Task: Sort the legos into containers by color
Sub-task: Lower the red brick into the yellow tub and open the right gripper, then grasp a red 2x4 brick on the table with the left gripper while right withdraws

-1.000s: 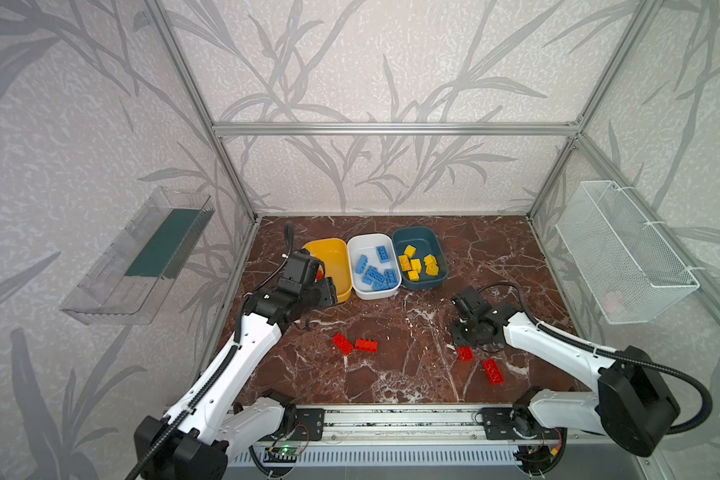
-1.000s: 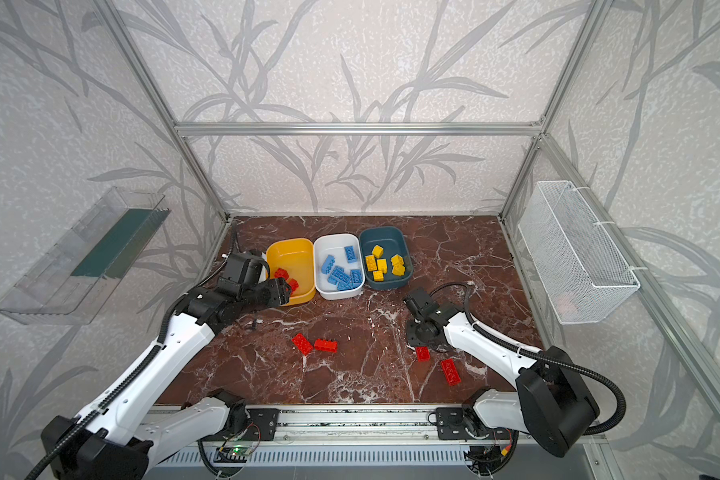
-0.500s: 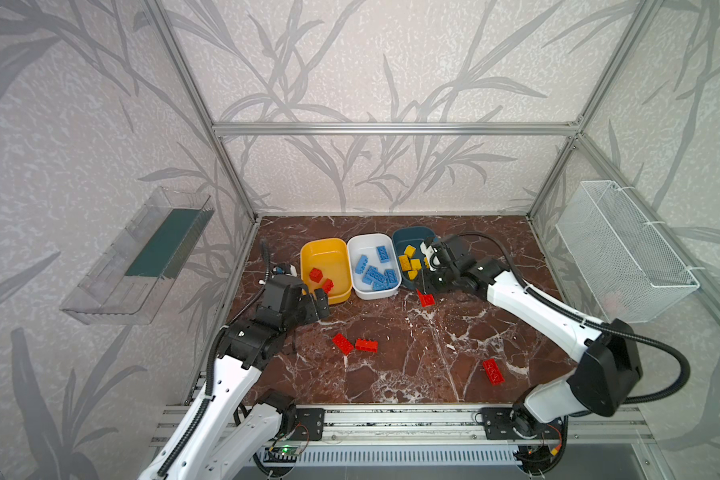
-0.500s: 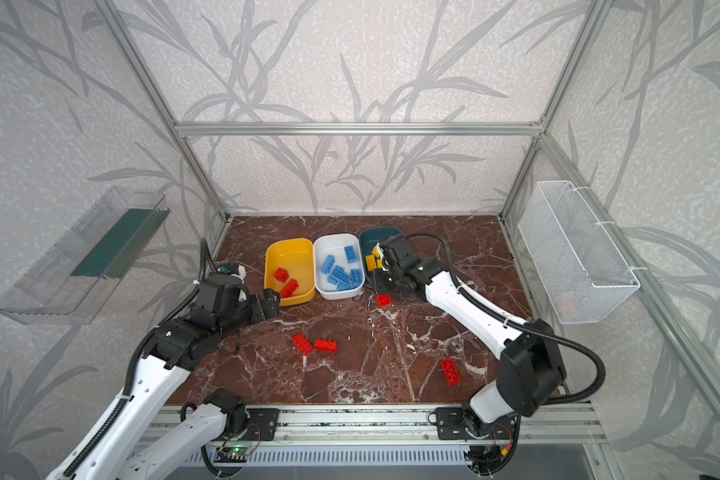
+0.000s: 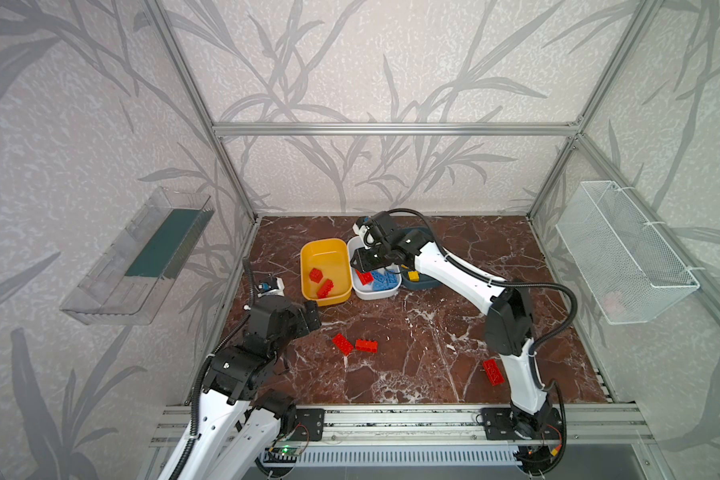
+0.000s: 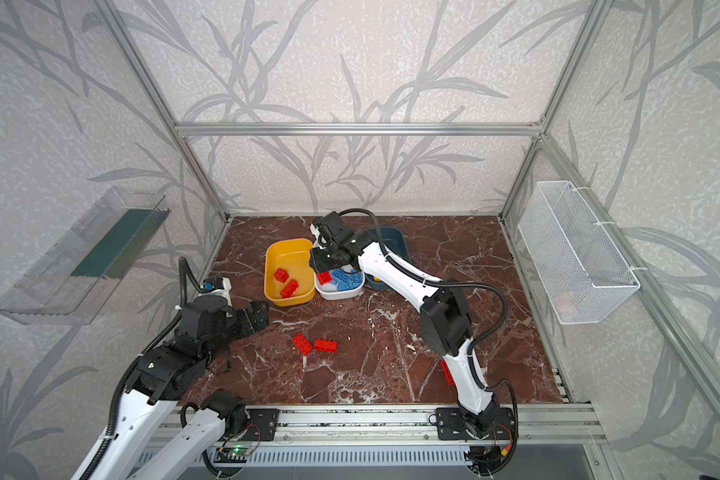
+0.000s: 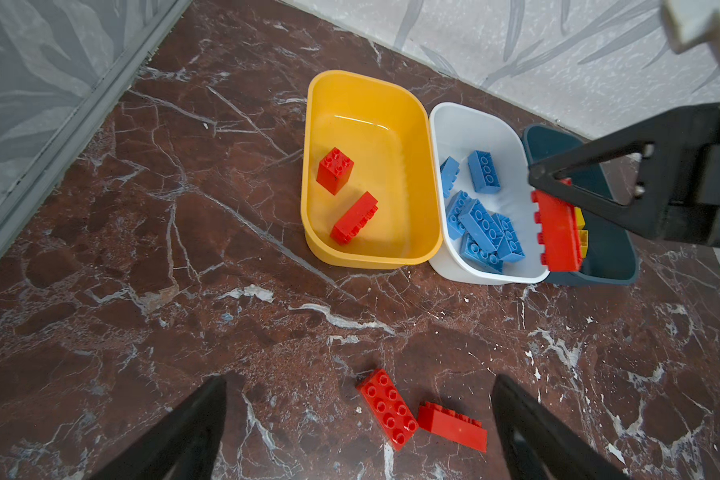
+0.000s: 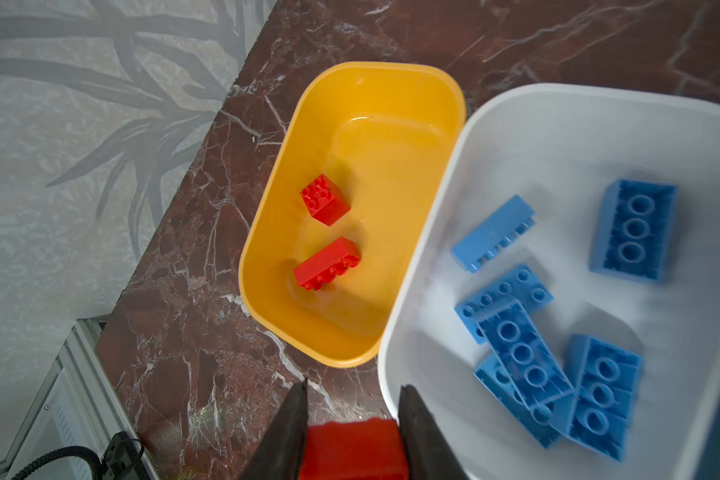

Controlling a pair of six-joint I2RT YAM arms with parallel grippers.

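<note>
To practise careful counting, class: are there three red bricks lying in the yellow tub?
No, the yellow tub holds only two red bricks, one short and one long.

L arm [image 5: 221,415], R arm [image 5: 445,270]: white links, blk joints, corrugated blk cables [image 5: 575,309], blk tapered fingers [image 7: 175,440].

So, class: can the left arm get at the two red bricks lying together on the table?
Probably yes: the left arm holds open jaws near the two red bricks, only bare table between.
</note>
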